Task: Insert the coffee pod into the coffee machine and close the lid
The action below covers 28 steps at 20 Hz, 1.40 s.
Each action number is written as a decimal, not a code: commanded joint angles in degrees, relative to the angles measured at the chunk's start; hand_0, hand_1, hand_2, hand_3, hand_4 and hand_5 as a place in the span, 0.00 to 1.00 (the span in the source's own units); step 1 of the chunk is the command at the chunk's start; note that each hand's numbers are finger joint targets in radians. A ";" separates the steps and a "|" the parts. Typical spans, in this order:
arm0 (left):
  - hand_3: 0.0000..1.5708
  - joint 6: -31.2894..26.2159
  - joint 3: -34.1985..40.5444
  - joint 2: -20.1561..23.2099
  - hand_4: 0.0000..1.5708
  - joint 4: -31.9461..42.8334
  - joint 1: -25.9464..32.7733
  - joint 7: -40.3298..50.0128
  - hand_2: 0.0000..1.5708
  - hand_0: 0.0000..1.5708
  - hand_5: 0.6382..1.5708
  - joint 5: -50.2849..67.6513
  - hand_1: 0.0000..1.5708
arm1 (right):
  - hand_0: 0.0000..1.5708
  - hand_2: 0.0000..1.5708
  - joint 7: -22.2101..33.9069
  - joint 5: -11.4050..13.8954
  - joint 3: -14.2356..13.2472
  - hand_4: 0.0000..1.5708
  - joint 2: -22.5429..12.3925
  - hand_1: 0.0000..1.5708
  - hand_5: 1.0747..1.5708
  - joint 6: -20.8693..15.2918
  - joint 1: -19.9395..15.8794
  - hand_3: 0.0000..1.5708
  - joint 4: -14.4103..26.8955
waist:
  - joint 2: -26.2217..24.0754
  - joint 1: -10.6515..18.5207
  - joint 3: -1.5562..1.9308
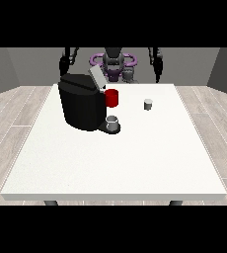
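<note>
My robot hands (63, 64) (158, 66) hang at frame top, fingers unreadable. Pod (148, 104) sits on tabletop (110, 163), right of machine (82, 101), lid (96, 78) raised.

A large white table (110, 168) stands on pale wood-plank floor (12, 113); plain grey walls (31, 64) behind.
</note>
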 commanded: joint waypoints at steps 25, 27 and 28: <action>0.00 -10.29 8.20 12.43 0.00 15.08 -14.15 1.35 0.00 0.00 1.00 -2.90 0.00 | 0.00 0.00 -8.72 -2.85 -0.10 0.08 6.42 0.00 1.00 -2.35 -0.66 0.00 1.79 | 2.56 -6.00 -0.58; 0.00 -11.47 8.31 13.24 0.00 19.18 -14.55 -0.68 0.00 0.00 1.00 -3.78 0.00 | 0.00 0.00 -4.44 -1.07 0.61 0.18 6.85 0.00 1.00 -5.14 -4.38 0.00 0.13 | 3.62 -5.15 -0.60; 0.00 -9.74 9.56 12.33 0.00 22.48 -15.04 -3.64 0.00 0.00 1.00 -4.03 0.00 | 0.00 0.00 -4.03 -1.58 1.22 0.18 7.15 0.00 1.00 -4.48 -3.83 0.00 -0.56 | 4.76 -6.21 -0.61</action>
